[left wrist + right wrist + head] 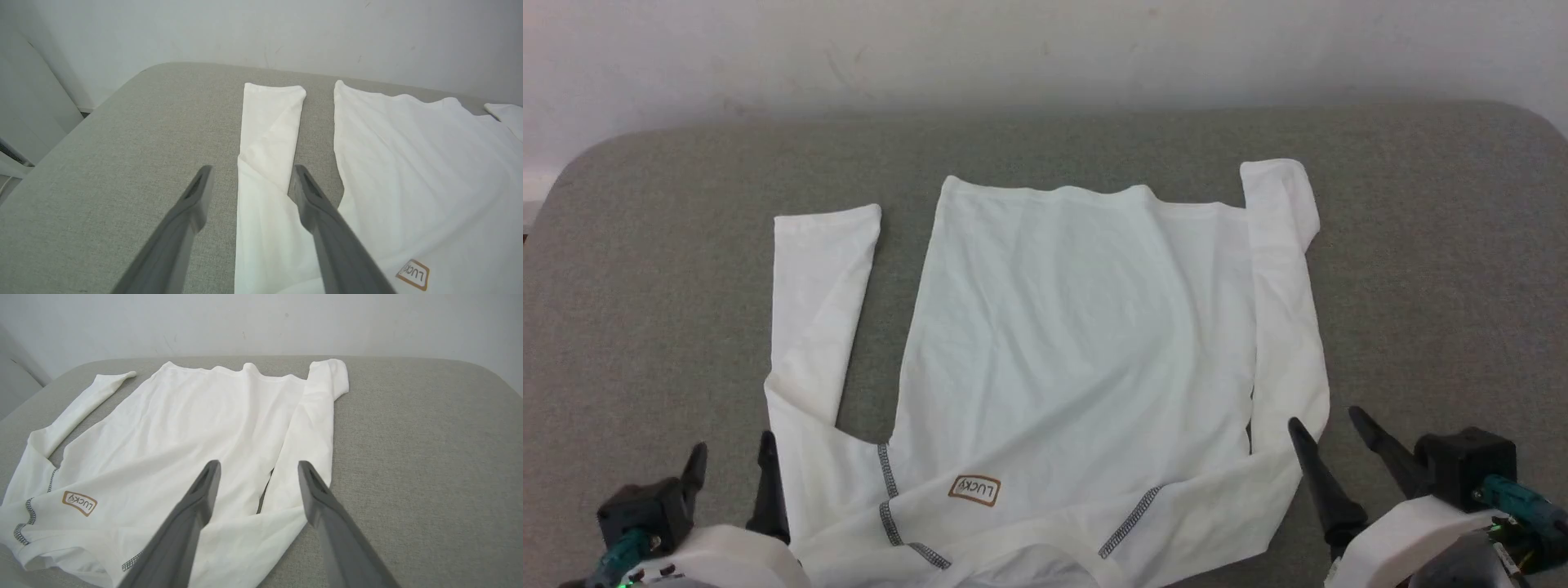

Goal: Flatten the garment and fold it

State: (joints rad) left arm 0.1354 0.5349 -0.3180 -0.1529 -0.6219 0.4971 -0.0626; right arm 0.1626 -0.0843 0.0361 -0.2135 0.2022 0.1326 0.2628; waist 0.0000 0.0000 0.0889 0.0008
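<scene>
Well, a soft grey table (645,286) stood in front of a plain white wall (1045,49). On the table lay the garment (1078,327), a white shirt spread out flat, with its neck end near the robot. Its left sleeve (821,302) lay a little apart from the body, with a strip of grey table between them. A small brown patch (974,489) with the word LUCKY sat near the neck. Its right sleeve (1282,286) lay tight along the body's side. The left gripper (732,445) was low at the near left. Its fingers pointed away from the robot, its jaws were apart, and one finger was at the edge of the left shoulder. The right gripper (1323,418) was at the near right. Its jaws were apart too, with one finger by the right sleeve's edge and the other over bare table.
</scene>
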